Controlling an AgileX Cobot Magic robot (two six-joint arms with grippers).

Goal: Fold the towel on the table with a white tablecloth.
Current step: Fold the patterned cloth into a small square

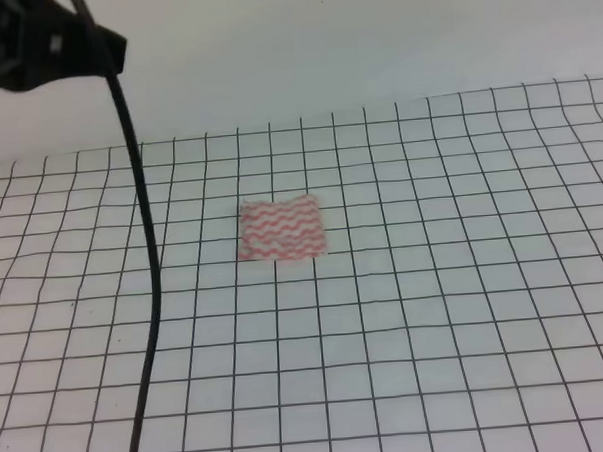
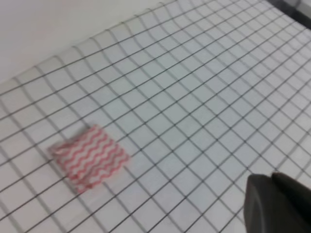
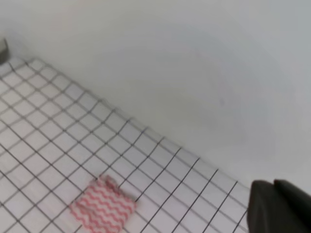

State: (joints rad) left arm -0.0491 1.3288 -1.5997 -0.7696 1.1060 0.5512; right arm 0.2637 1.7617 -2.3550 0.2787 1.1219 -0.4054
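Note:
The towel (image 1: 282,228) lies flat near the middle of the white tablecloth (image 1: 455,309), a small pink-red wavy-striped rectangle about two grid squares wide. It also shows in the left wrist view (image 2: 91,158) and in the right wrist view (image 3: 103,208), with one corner slightly lifted. The table itself is hidden under the cloth. Only a dark piece of my left gripper (image 2: 277,204) and of my right gripper (image 3: 279,206) shows at each wrist view's lower right corner. Both are well away from the towel, and their jaws cannot be made out.
My left arm's black body (image 1: 43,42) hangs high at the top left, and its black cable (image 1: 143,253) drops down across the cloth's left side. A plain pale wall (image 1: 374,43) rises behind the table's far edge.

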